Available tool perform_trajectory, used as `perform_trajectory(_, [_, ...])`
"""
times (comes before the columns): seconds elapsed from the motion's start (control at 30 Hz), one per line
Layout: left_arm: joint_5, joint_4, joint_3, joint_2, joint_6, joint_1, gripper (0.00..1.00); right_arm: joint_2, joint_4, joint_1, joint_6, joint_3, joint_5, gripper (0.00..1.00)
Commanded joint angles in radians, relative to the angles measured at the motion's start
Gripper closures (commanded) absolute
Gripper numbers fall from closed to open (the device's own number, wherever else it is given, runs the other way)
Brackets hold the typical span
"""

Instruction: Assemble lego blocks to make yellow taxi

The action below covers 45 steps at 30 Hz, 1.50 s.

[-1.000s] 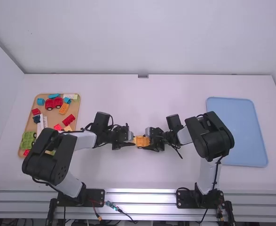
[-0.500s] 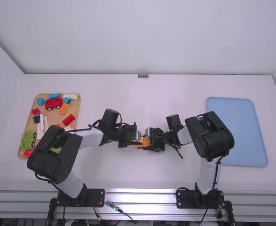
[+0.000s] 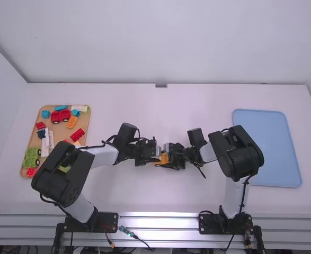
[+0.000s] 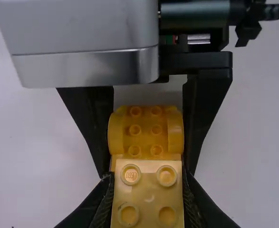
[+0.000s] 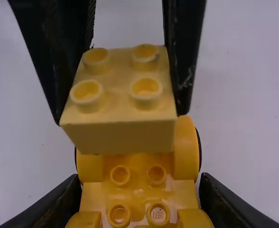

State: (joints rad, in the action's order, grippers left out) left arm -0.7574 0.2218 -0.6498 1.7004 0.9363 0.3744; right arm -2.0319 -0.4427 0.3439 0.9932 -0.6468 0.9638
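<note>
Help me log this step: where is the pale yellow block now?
In the right wrist view, the left gripper holds the pale yellow block close by the larger yellow car base in the right gripper.

Pale yellow two-by-two brick (image 5: 120, 114) — gripped, four studs bare, close by the car base's rounded end; contact unclear. Orange-yellow car base (image 5: 138, 192) — gripped too, curved fenders, studs exposed — near the middle of the bench (image 3: 166, 116).

block (image 5: 120, 137) showing pale yellow | wheeled base (image 5: 139, 189) showing deeper yellow | plain tray (image 3: 266, 148) showing blue | parts tray (image 3: 62, 134) showing tan
</note>
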Motion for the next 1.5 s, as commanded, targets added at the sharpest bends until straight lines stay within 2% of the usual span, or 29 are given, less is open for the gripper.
perform_trajectory(0.0, [-0.008,0.028,-0.013,0.038,-0.033,0.005,0.98,-0.016,0.002,0.004,-0.009,-0.002,0.008,0.39])
perform_trajectory(0.13, [-0.011,0.012,-0.034,0.08,-0.046,0.005,0.98,-0.016,0.006,0.004,-0.008,-0.002,0.008,0.39])
perform_trajectory(1.2, [-0.037,0.022,-0.043,0.11,-0.005,0.023,0.97,-0.016,0.005,0.004,-0.008,-0.002,0.026,0.39])
perform_trajectory(1.27, [-0.037,0.019,-0.043,0.11,-0.005,0.027,0.81,-0.016,0.006,0.004,-0.008,-0.002,0.024,0.38])
perform_trajectory(1.3, [-0.037,0.019,-0.043,0.11,-0.005,0.026,0.7,-0.016,0.006,0.004,-0.008,-0.002,0.024,0.39])
perform_trajectory(1.33, [-0.038,0.019,-0.043,0.11,-0.005,0.022,0.53,-0.016,0.006,0.003,-0.009,-0.002,0.024,0.39])
perform_trajectory(1.37, [-0.038,0.019,-0.043,0.11,-0.005,0.022,0.53,-0.016,0.006,0.003,-0.009,-0.002,0.024,0.39])
perform_trajectory(1.4, [-0.037,0.024,-0.043,0.11,-0.005,0.026,0.34,-0.016,0.006,0.003,-0.008,-0.002,0.023,0.39])
perform_trajectory(1.43, [-0.037,0.024,-0.043,0.11,-0.005,0.026,0.3,-0.016,0.006,0.003,-0.008,-0.002,0.023,0.39])
perform_trajectory(1.47, [-0.037,0.027,-0.044,0.11,-0.005,0.021,0.16,-0.016,0.006,0.004,-0.008,-0.002,0.024,0.39])
